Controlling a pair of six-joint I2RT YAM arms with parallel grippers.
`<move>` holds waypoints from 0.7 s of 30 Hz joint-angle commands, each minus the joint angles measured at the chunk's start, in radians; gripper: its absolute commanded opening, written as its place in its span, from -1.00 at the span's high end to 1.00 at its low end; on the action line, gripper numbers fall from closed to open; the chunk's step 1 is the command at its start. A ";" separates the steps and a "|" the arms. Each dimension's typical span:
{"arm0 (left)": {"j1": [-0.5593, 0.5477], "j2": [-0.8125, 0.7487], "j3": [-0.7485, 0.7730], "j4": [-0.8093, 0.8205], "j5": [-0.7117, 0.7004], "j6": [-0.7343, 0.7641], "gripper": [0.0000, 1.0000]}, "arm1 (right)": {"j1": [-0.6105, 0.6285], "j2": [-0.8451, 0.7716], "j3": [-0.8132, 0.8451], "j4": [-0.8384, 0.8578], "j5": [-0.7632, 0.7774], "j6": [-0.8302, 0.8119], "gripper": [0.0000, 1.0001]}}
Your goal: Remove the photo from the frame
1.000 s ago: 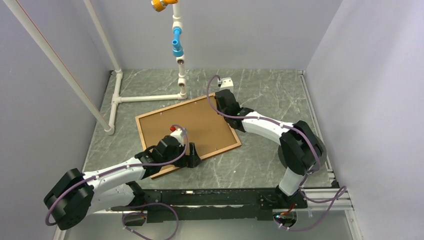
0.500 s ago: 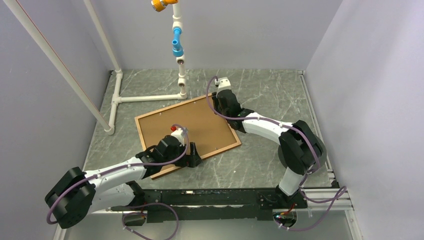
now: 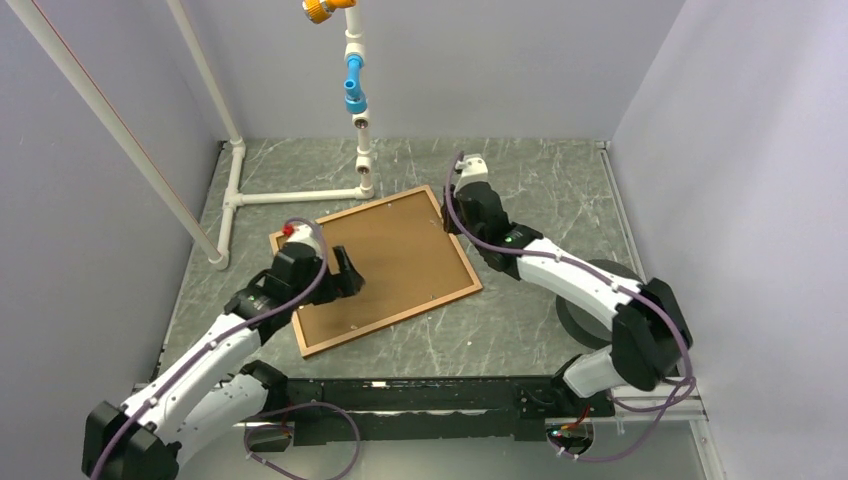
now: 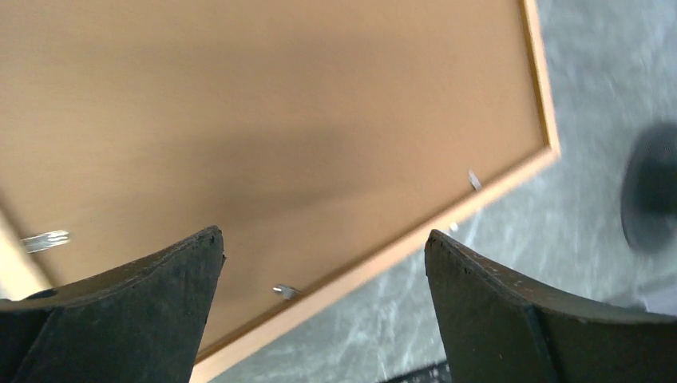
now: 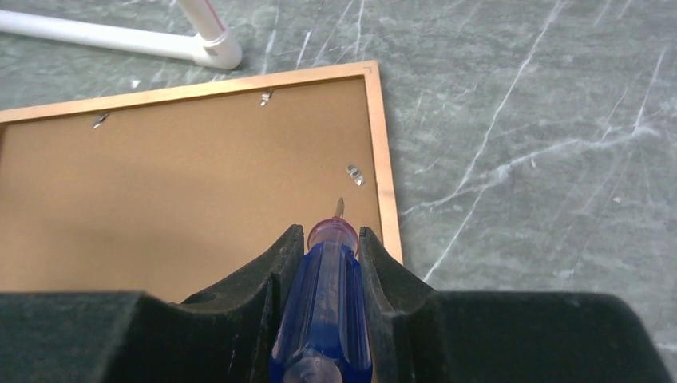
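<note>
The frame (image 3: 400,320) lies face down on the table, its brown backing board (image 3: 390,255) up, so the photo is hidden. My left gripper (image 3: 345,272) hovers open over the board's left part; the left wrist view has the board (image 4: 279,120), the frame's border (image 4: 399,247) and a small metal clip (image 4: 284,290) between the spread fingers (image 4: 323,239). My right gripper (image 3: 453,207) is by the frame's right side, shut on a blue screwdriver (image 5: 326,295). The screwdriver's tip hangs over the board just short of a clip (image 5: 354,173) beside the border (image 5: 383,159).
A white pipe structure (image 3: 290,197) lies on the table behind the frame, with an upright carrying a blue fitting (image 3: 354,88) near the frame's far corner. A slanted white pipe (image 3: 120,130) crosses the left side. Walls close in left, right and behind.
My left arm has lifted from the frame's near edge and swung left and back over the board, still open. My right gripper shifted slightly right along the frame's edge, still holding the screwdriver.
</note>
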 commanded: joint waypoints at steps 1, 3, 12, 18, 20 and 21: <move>0.103 -0.036 0.061 -0.219 -0.216 -0.025 -0.99 | 0.003 -0.089 -0.069 -0.051 -0.097 0.069 1.00; 0.165 -0.031 0.054 -0.232 -0.247 -0.038 -0.99 | 0.003 -0.105 -0.092 -0.052 -0.129 0.089 1.00; 0.449 -0.015 -0.078 -0.120 -0.154 -0.096 -0.96 | 0.005 -0.151 -0.142 -0.037 -0.204 0.080 1.00; 0.514 0.026 -0.162 0.011 -0.179 -0.096 -0.64 | 0.003 -0.184 -0.168 -0.021 -0.217 0.074 1.00; 0.524 0.042 -0.184 0.056 -0.193 -0.087 -0.44 | 0.004 -0.192 -0.179 -0.014 -0.227 0.078 1.00; 0.525 0.049 -0.193 0.083 -0.197 -0.081 -0.34 | 0.005 -0.195 -0.187 -0.011 -0.232 0.080 1.00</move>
